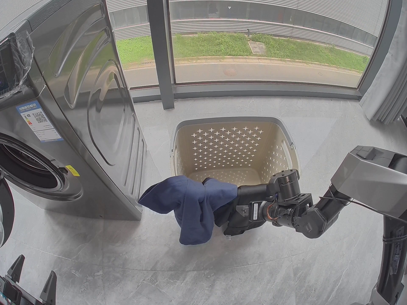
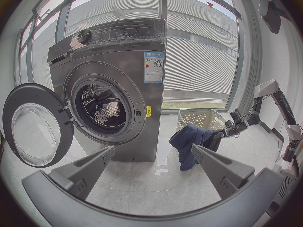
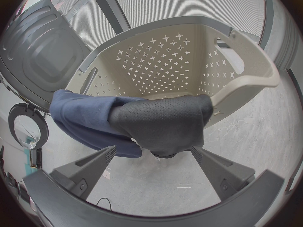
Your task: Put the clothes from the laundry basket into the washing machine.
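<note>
**Washing machine** (image 1: 85, 106): silver-grey front-loader on the robot's left, standing on pale grey marbled floor tiles (image 1: 169, 267). Its round, glass-centred door (image 2: 34, 123) is swung fully open and the steel drum (image 2: 101, 107) is exposed.

**Laundry basket** (image 1: 231, 149): beige plastic, star-perforated walls, grey rim. It sits on the floor just beside the machine's far side, in front of a large window (image 1: 263, 30).

**Navy blue cloth garment** (image 1: 186, 204): draped over the basket's near rim and hanging down outside it towards the floor, on the washing-machine side.

**Dark grey perforated-mesh garment** (image 3: 164, 123): draped over the same near rim, touching and partly overlapping the navy piece.

**Right gripper** (image 3: 152, 148): arm stretched low to the basket's near rim. Fingers (image 3: 104, 161) are spread wide and clamp nothing. The two garments lie right at the fingertips, but contact cannot be confirmed.

**Left gripper** (image 2: 152, 146): raised, well apart from the basket, facing the machine's open front. Fingers (image 2: 94, 161) are spread wide and hold nothing.

**Pale curtain** (image 1: 390, 85): hangs at the window's right edge.
</note>
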Controlling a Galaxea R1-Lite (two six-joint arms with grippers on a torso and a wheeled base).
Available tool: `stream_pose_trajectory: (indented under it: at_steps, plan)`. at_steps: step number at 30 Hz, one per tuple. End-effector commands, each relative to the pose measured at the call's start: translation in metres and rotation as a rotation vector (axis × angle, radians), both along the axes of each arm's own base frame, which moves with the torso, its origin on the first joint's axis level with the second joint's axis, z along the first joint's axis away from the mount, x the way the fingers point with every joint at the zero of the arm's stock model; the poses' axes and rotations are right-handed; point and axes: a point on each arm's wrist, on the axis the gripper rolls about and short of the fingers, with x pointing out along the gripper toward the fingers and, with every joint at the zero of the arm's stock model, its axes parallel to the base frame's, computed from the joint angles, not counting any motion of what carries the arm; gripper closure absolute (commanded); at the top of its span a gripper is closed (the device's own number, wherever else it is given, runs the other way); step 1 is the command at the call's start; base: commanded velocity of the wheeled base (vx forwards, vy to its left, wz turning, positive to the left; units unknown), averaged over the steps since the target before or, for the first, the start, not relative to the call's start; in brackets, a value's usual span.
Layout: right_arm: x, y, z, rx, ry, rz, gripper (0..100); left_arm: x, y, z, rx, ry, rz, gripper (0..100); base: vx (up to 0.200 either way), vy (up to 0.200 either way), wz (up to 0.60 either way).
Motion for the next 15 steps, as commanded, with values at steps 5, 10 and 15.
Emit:
stream_pose_trajectory:
  at_steps: [5,10,15]
  plan:
    - [0.023,0.003,-0.017,-0.010,-0.014,-0.041,0,0.000,0.000,-0.003,-0.001,0.000,0.000,0,0.000,0.000,0.00]
    - [0.029,0.001,-0.014,0.001,-0.031,-0.053,0,0.000,0.000,-0.003,-0.001,0.000,0.000,0,0.000,0.000,0.00]
    - [0.029,0.002,-0.010,0.012,-0.052,-0.051,100,0.000,0.000,-0.003,-0.002,0.000,0.000,0,0.000,0.000,0.00]
